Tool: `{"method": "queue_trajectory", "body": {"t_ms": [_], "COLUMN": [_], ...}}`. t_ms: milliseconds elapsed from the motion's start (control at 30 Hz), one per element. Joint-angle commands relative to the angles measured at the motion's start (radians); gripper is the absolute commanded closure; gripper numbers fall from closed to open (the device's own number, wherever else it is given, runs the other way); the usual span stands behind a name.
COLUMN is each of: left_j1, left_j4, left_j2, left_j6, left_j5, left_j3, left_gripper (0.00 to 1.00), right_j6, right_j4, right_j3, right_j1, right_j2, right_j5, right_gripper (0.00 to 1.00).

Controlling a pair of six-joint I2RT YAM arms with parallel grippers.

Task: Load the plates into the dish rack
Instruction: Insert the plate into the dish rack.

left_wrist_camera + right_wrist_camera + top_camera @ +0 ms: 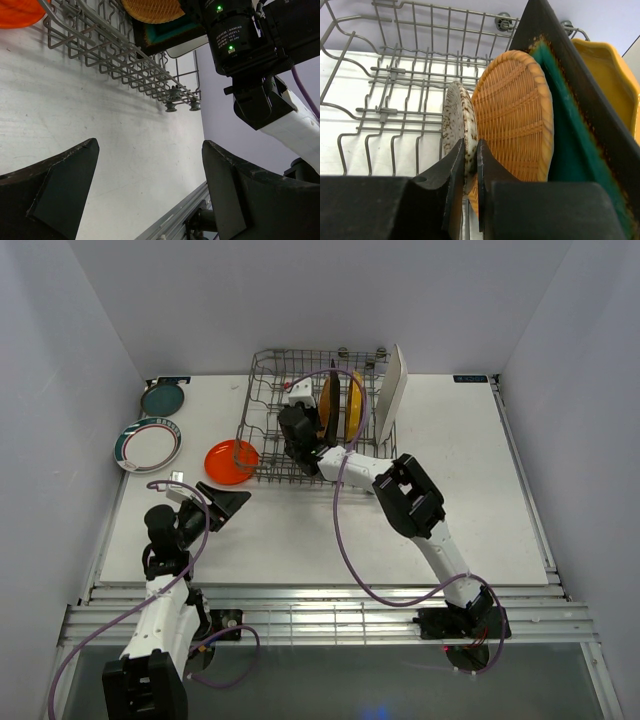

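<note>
Seating the speckled plate [459, 117] in the dish rack [385, 85]
Right gripper [469, 150] pinches its rim, plate on edge inside the rack beside the wicker plate [515, 115]; next, let go (gently). Left gripper [150, 190] gapes empty, near side of the rack.

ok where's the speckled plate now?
Right wrist view: speckled plate upright in the dish rack, left of the woven plate, rim in the right gripper.

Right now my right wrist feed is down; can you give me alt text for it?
The right gripper pinches the rim of a speckled plate standing upright in the dish rack. To its right in the picture stand a woven wood-tone plate, a green-centred square plate and a yellow scalloped plate.
</note>
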Motion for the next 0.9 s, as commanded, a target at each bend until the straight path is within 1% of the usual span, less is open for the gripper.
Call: {"method": "queue_trajectory", "body": {"t_ms": [0,133,267,333,400,467,567,833,867], "left_j1": [0.002,0.002,0.002,0.002,0.002,0.002,0.002,0.002,0.002], "left_j4": [0.026,0.029,0.028,0.029,0.029,0.031,0.029,0.029,0.029], "left_j2": [-0.005,-0.006,-0.006,-0.008,-0.01,-0.01,-0.011,-0.011,-0.011], "left_j6": [0.001,0.001,0.001,-0.001,-0.001,-0.001,-0.002,-0.002,-0.002], "left_j5": [0.019,0.017,0.022,0.022,0.025,0.023,0.025,0.025,0.026], "left_j3": [-0.012,-0.011,-0.011,-0.011,-0.011,-0.011,-0.011,-0.011,-0.011], "left_gripper": [0.06,0.06,0.06,0.06,0.06,0.06,0.06,0.06,0.06], "right_j6": [0.084,0.091,0.1,0.132,0.166,0.205,0.237,0.251,0.251], "right_j4": [-0.126,-0.167,-0.18,-0.222,-0.252,-0.253,-0.25,-0.287,-0.295], "right_j3": [-0.036,0.011,0.003,0.001,-0.015,-0.074,-0.121,-0.111,-0.111], "right_j1": [0.012,0.012,0.012,0.012,0.012,0.013,0.013,0.013,0.013], "right_j2": [0.048,0.073,0.07,0.067,0.047,0.009,-0.019,-0.015,-0.016], "right_j5": [-0.07,-0.081,-0.116,-0.127,-0.157,-0.196,-0.22,-0.231,-0.237], "right_gripper": [0.92,0.92,0.92,0.92,0.92,0.92,0.85,0.77,0.71]}}
